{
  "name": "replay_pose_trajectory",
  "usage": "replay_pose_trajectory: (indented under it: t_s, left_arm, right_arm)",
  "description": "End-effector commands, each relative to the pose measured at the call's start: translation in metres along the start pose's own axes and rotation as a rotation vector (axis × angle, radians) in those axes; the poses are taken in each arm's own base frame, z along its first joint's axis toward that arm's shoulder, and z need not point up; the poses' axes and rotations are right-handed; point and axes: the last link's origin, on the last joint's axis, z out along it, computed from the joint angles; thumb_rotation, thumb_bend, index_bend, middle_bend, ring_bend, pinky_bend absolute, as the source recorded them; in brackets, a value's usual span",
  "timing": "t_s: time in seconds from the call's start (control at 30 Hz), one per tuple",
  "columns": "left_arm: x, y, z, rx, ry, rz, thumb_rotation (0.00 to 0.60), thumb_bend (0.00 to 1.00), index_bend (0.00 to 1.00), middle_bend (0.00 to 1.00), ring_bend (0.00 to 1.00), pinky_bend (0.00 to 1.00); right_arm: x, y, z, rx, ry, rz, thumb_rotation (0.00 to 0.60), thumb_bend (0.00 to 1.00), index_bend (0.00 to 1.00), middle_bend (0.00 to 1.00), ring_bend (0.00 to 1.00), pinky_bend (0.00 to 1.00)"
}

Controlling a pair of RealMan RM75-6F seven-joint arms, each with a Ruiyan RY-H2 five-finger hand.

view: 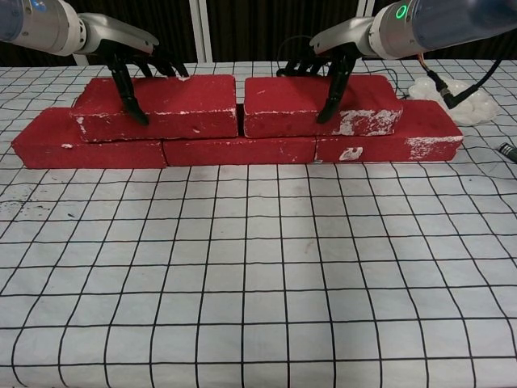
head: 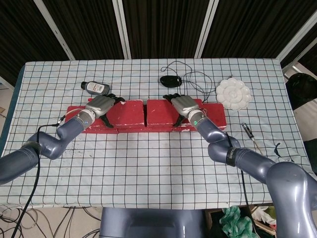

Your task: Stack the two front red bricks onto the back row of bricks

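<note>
Three red bricks form the back row (view: 238, 151) on the checked table cloth. Two more red bricks lie on top of that row. My left hand (view: 129, 56) grips the left upper brick (view: 174, 105), thumb on its front face and fingers behind its far edge. My right hand (view: 335, 50) grips the right upper brick (view: 287, 101) the same way. A narrow gap separates the two upper bricks. From the head view the left hand (head: 100, 105) and right hand (head: 182, 105) cover the outer parts of the left upper brick (head: 128, 112) and right upper brick (head: 158, 112).
Behind the bricks lie a small bottle (head: 95, 88), a black device (head: 171, 80) with a looping cable, and a white flower-shaped palette (head: 233, 94). A pen-like tool (head: 247, 131) lies at the right, near the table's edge. Checked cloth stretches in front of the bricks.
</note>
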Motion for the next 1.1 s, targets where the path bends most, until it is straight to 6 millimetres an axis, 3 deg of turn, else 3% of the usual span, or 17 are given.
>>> replay_pose_trajectory:
  t_s: [0.03, 1.1]
  left_arm:
    - [-0.0002, -0.0003, -0.0003, 0.0, -0.001, 0.0, 0.6, 0.0, 0.16, 0.18, 0.01, 0.09]
    - [0.0001, 0.0008, 0.0002, -0.002, -0.002, 0.004, 0.6, 0.0, 0.16, 0.18, 0.01, 0.09]
  right_arm:
    - [-0.0002, 0.0002, -0.0004, 0.001, -0.002, 0.001, 0.6, 0.05, 0.0, 0.05, 0.04, 0.13]
    - [0.0016, -0.0006, -0.0032, 0.016, 0.011, -0.004, 0.6, 0.03, 0.0, 0.05, 0.02, 0.12]
